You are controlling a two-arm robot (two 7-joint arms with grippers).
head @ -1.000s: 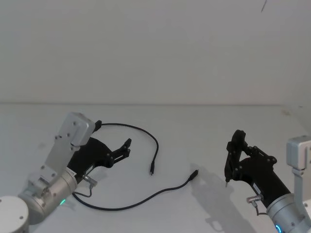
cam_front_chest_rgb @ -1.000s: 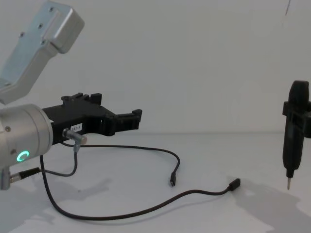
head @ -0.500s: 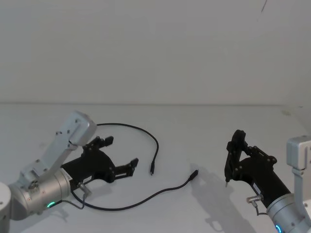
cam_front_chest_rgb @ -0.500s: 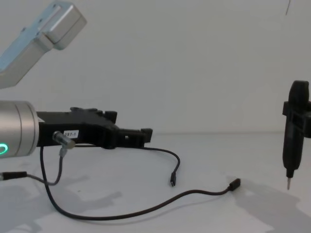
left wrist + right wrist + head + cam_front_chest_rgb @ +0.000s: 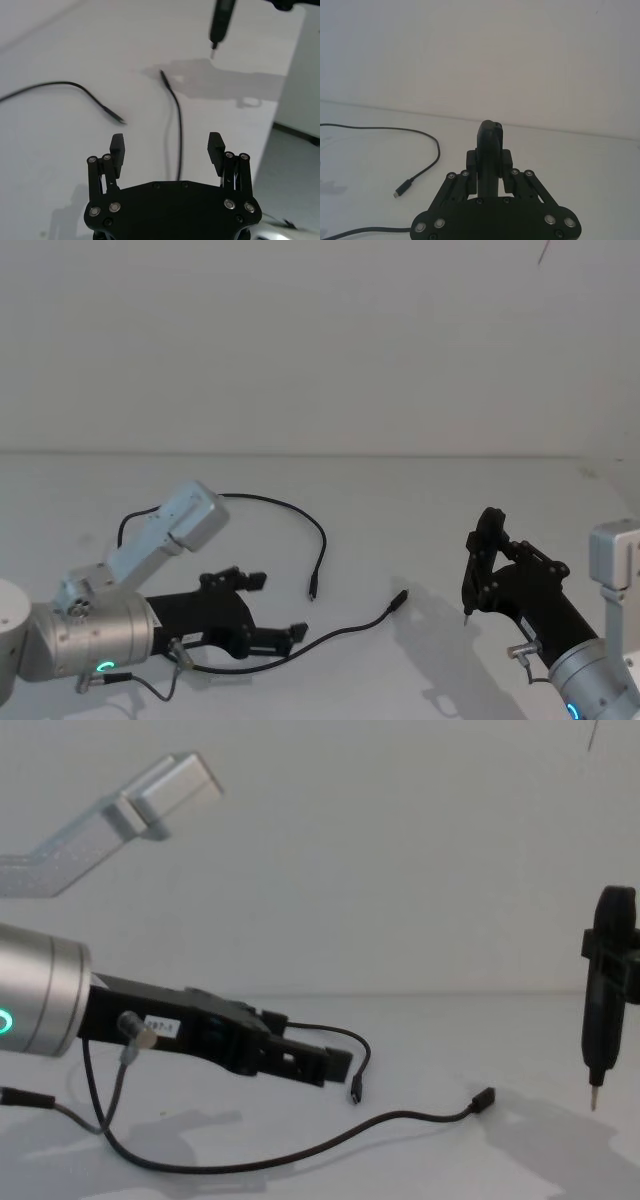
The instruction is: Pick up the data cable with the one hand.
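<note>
Right pincer clamps black tool near data cable.

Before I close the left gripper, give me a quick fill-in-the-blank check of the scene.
The left gripper has its fingers ____.
In the left wrist view, the data cable runs ____ those two fingers.
The right gripper grips a pen-shaped tool whose metal tip points ____.
Missing words: open; between; down.
</note>
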